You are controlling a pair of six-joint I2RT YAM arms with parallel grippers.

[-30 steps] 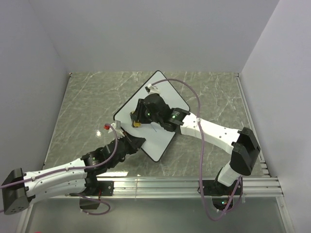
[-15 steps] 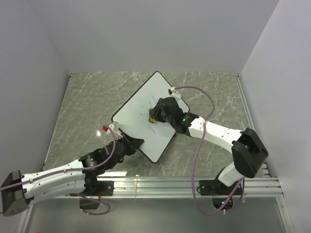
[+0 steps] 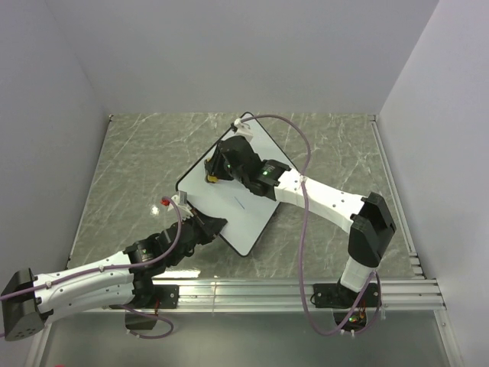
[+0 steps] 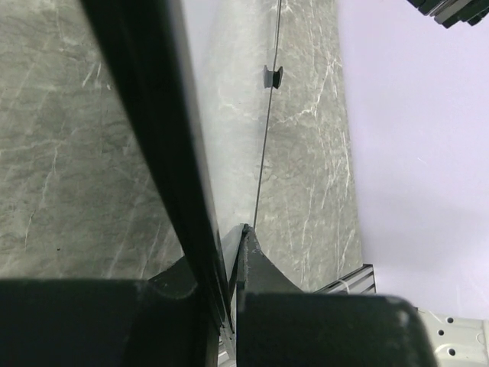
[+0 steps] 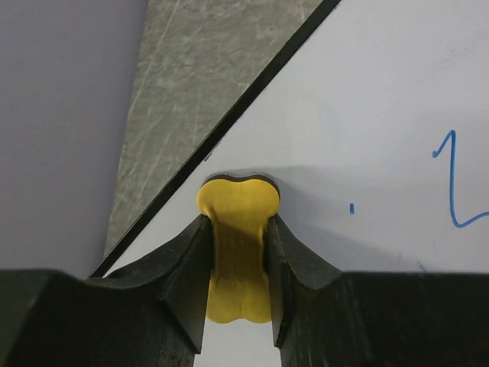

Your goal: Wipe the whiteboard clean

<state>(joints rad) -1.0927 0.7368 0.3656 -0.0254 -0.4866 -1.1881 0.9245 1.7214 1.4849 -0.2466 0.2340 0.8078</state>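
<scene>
Tabletop [image 3: 137,160]: left end effector [image 3: 217,224] seemingly pinches whiteboard [image 3: 238,208]; right end effector [image 3: 213,177] clasps eraser [image 5: 238,205] atop.

I'm looking into a robotics lab cell: plain white panels [image 3: 229,53] are boxing in the grey marble-patterned tabletop [image 3: 137,160] beyond the aluminium rail [image 3: 252,290], and the left arm [image 3: 92,281] and right arm [image 3: 328,202] are standing bolted side by side along that rail.

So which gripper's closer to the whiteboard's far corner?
Right. The right gripper, pinching the yellow eraser, is on the whiteboard face, partway toward its far corner. The left gripper clamps the opposite, near edge.
</scene>
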